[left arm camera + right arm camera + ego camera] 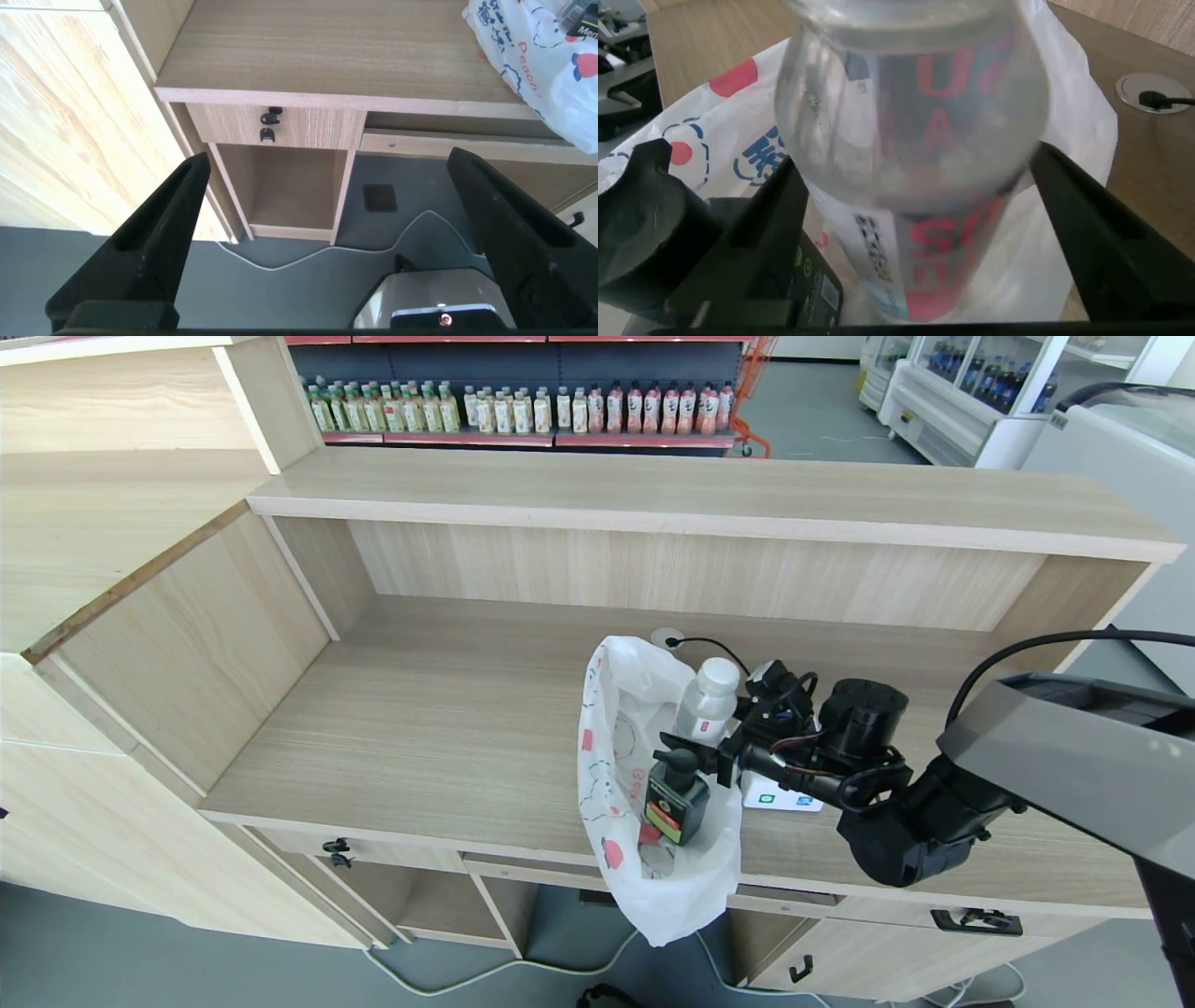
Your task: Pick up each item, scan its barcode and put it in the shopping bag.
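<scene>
My right gripper (702,747) (915,177) is opening around a clear bottle (708,705) (915,140) with a white cap and red lettering. It is letting go of the bottle, upright in the mouth of the white shopping bag (607,728) (719,140), which hangs over the counter's front edge. A black pump bottle (676,798) (654,233) stands inside the bag, just in front of the clear one. My left gripper (327,163) is open and holds nothing; it hangs low in front of the counter's drawers, with the bag (551,56) off to one side.
The wooden counter (448,709) has a raised shelf behind and a side wall on the left. A small white device (780,793) with coloured stickers sits behind my right wrist. A cable grommet (667,637) (1148,91) lies beyond the bag. A keyed drawer (271,117) sits below.
</scene>
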Robot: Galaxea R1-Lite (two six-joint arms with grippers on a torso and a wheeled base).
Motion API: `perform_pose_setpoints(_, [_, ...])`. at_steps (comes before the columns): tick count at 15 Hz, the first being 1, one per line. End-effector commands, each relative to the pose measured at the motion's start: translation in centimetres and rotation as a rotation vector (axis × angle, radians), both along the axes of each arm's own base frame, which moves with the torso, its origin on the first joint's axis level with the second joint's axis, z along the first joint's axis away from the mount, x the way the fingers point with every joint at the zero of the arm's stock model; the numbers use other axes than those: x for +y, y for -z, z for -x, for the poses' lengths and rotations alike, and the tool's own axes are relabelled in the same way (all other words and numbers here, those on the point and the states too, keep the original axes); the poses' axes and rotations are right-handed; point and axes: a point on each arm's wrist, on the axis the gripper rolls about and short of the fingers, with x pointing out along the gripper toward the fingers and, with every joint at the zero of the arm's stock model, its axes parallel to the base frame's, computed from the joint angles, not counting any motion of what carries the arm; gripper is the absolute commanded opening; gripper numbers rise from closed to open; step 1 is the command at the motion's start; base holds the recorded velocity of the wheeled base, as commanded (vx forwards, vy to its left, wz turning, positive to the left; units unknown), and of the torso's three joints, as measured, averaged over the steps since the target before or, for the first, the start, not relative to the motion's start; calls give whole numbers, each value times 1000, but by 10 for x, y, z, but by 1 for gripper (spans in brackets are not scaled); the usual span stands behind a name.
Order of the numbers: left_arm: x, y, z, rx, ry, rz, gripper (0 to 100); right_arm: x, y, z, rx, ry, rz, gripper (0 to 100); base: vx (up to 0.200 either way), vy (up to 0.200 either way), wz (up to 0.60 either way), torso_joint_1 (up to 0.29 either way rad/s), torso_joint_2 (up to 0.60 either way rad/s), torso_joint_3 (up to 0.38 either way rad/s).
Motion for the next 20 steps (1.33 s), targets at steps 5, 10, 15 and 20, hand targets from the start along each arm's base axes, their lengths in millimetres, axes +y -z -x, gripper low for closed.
perform_pose_setpoints(5, [0, 0, 0, 0, 0, 0, 100, -3, -11, 1, -25, 5, -8, 100, 0, 0, 0, 0, 0, 0])
perform_pose_setpoints(10, [0, 0, 0, 0, 0, 0, 100, -18, -59, 24, -90, 24, -34, 100, 0, 0, 0, 0, 0, 0])
perform_pose_setpoints(15, [0, 0, 0, 0, 0, 0, 100, -49, -119, 73, -113, 66, -105, 100, 0, 0, 0, 0, 0, 0])
perform_pose_setpoints(20, [0, 0, 0, 0, 0, 0, 100, -110, -145, 148, -32, 423, -106, 100, 0, 0, 0, 0, 0, 0])
